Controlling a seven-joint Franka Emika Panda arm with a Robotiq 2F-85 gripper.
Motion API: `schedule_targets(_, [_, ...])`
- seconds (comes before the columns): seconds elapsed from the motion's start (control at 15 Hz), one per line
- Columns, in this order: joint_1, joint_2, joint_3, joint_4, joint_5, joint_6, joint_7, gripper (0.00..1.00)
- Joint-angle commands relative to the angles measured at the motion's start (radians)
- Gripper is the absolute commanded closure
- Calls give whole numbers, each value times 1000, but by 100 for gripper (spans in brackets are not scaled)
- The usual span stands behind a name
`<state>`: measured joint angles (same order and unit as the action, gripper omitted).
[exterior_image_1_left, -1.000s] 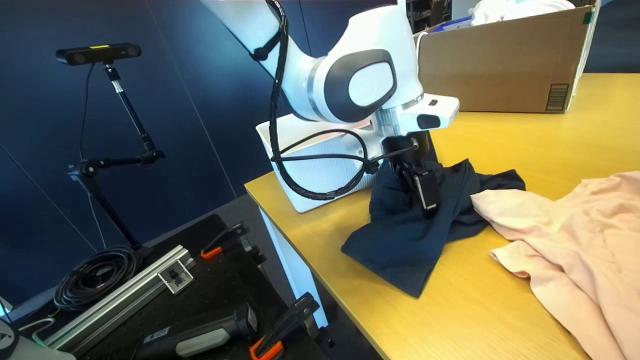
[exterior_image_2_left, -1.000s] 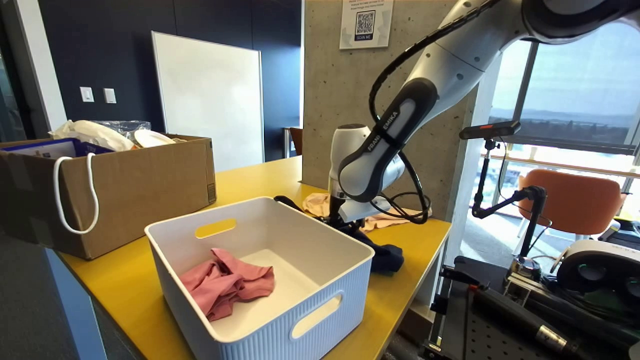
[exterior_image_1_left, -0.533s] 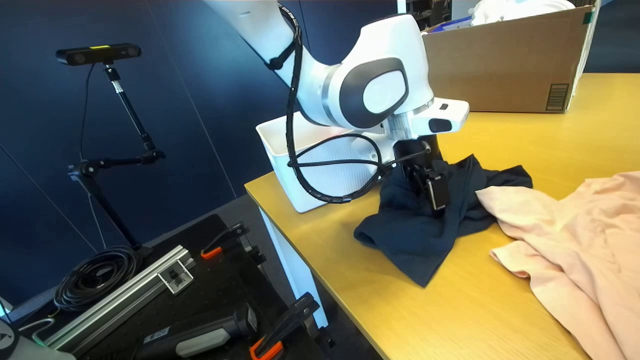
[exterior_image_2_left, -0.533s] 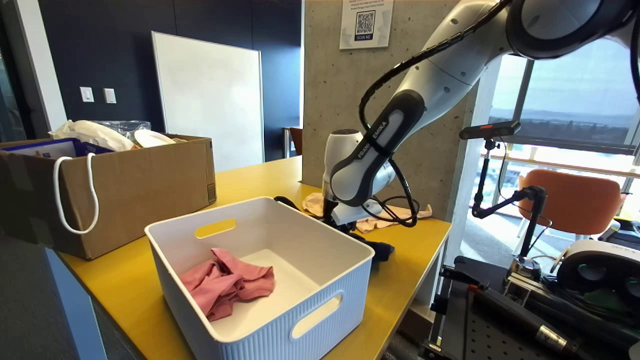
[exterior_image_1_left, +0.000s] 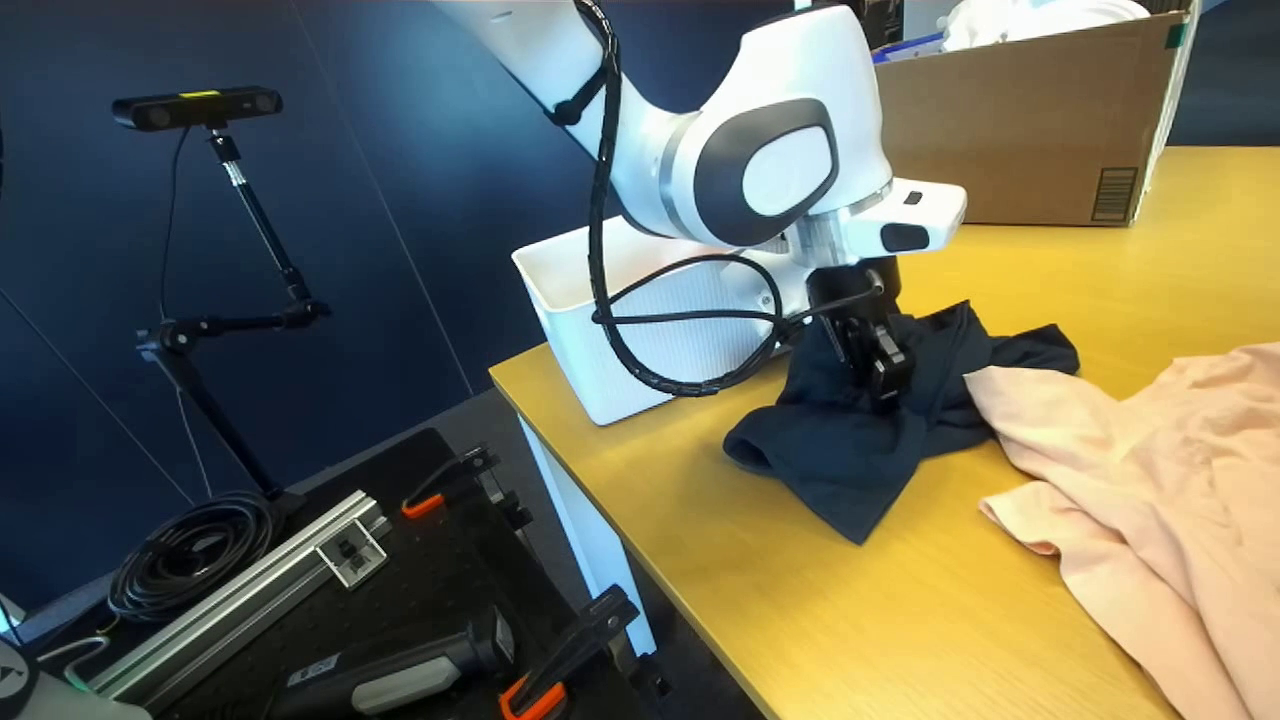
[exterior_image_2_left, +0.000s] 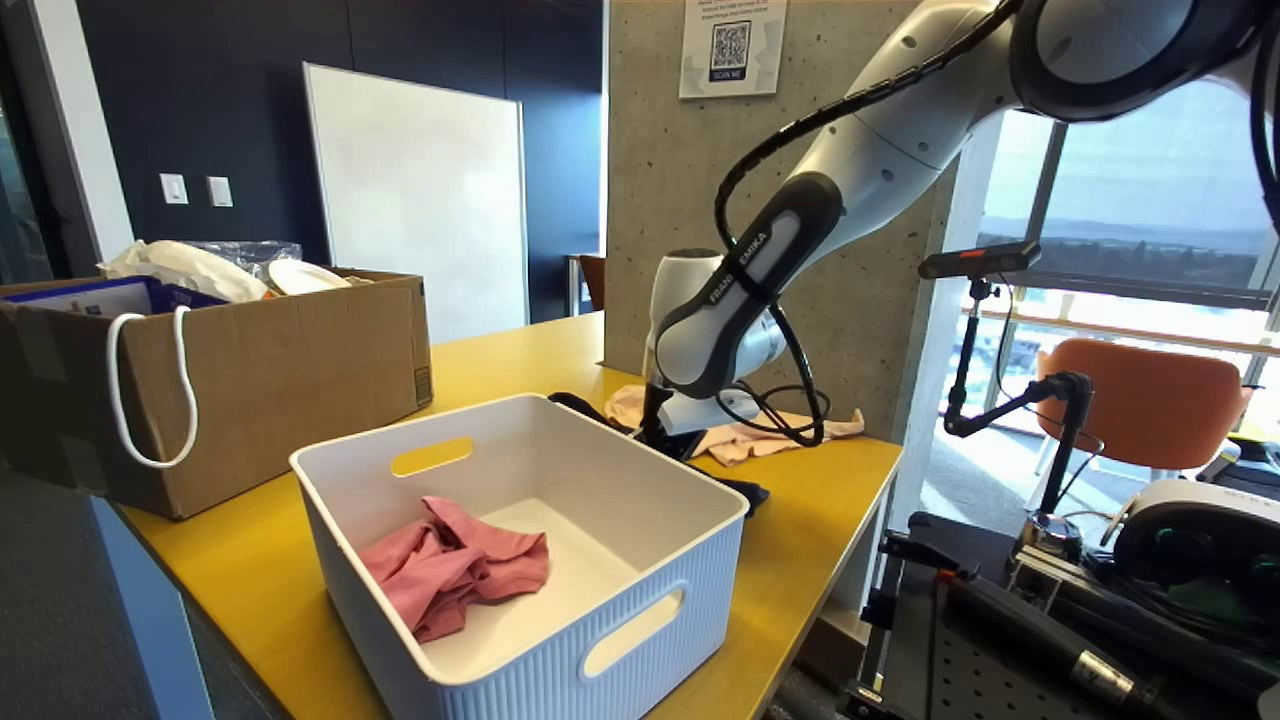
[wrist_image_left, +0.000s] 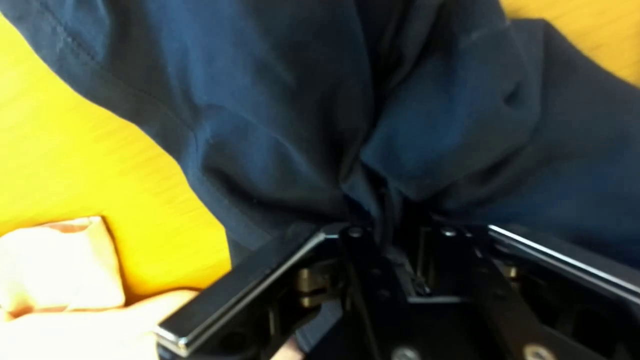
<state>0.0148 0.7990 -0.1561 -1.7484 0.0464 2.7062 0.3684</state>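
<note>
A dark navy cloth (exterior_image_1_left: 840, 460) lies crumpled on the yellow table. My gripper (exterior_image_1_left: 885, 390) points down into it, and in the wrist view the gripper (wrist_image_left: 392, 225) is shut on a bunched fold of the navy cloth (wrist_image_left: 280, 90), whose creases run in between the fingers. The fingertips themselves are buried in dark fabric. Right beside it in an exterior view lies a peach cloth (exterior_image_1_left: 1150, 470), its corner touching the navy one. A white ribbed bin (exterior_image_2_left: 650, 560) hides most of the navy cloth (exterior_image_2_left: 755, 495) and the fingertips in an exterior view.
Inside the bin is a dusty-pink cloth (exterior_image_2_left: 460, 570). A cardboard box (exterior_image_1_left: 1020, 130) filled with white and blue items stands on the table (exterior_image_1_left: 680, 560) near the bin. A black cart with clamps (exterior_image_1_left: 570, 650) and a camera stand (exterior_image_1_left: 250, 200) adjoins the table's edge.
The jaws have closed, drawing navy fabric between them. In an exterior view the arm has shifted rightward, and the navy cloth has slid and bunched the same way. The peach cloth stays nearly still.
</note>
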Motion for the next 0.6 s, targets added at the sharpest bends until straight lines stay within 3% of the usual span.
schedule_targets(0.0, [-9,-21,-20,6,19,-36,2,100])
schedule_targets(0.33, [73,-55,-226,40,-73,-170,181,97])
schedule_targets(0.53, [101,-116,-322,51,-134,-190,284,97])
